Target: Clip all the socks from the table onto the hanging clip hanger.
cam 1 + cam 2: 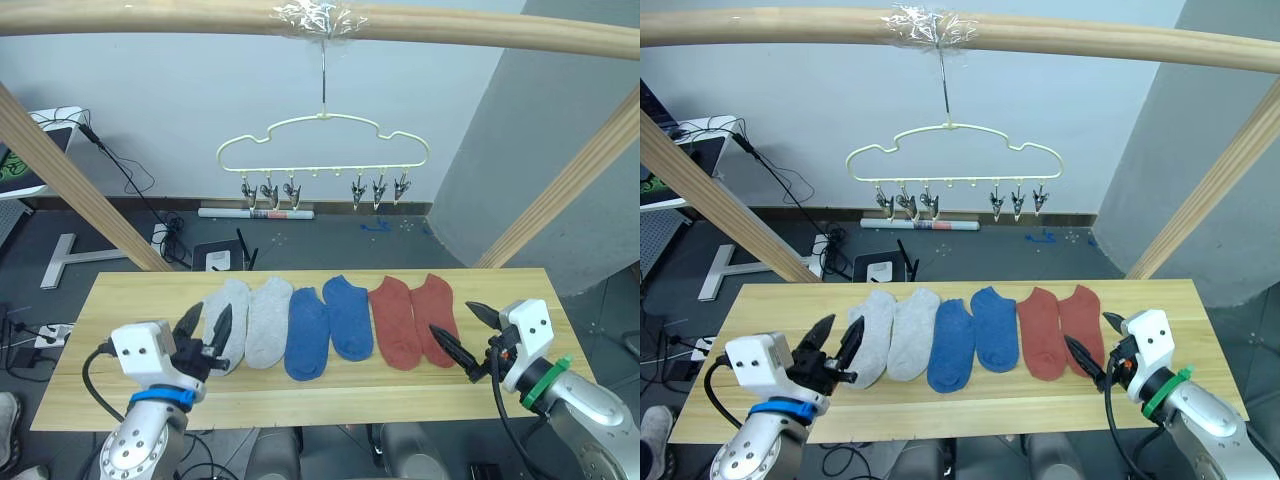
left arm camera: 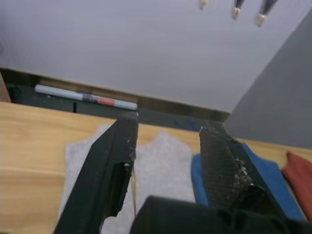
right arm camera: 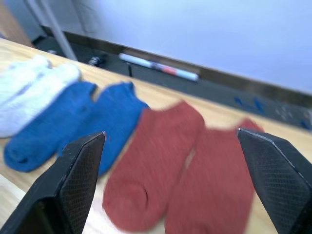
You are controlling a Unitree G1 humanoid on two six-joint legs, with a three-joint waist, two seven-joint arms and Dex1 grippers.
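Several socks lie side by side across the middle of the pale wood table (image 1: 120, 300): two light grey socks (image 1: 268, 322), two blue socks (image 1: 347, 316) and two rust red socks (image 1: 395, 322). Above and behind them the pale yellow clip hanger (image 1: 322, 140) hangs from a wooden bar, its metal clips (image 1: 268, 191) holding nothing. My left gripper (image 1: 205, 337) is open over the toe end of the leftmost grey sock (image 2: 83, 161). My right gripper (image 1: 462, 333) is open wide, just right of the rightmost red sock (image 3: 214, 185).
Slanted wooden posts (image 1: 70, 180) frame the table on both sides under the horizontal bar (image 1: 150, 18). Cables, a white stand (image 1: 75, 250) and a long tube (image 1: 255, 212) lie on the dark floor behind.
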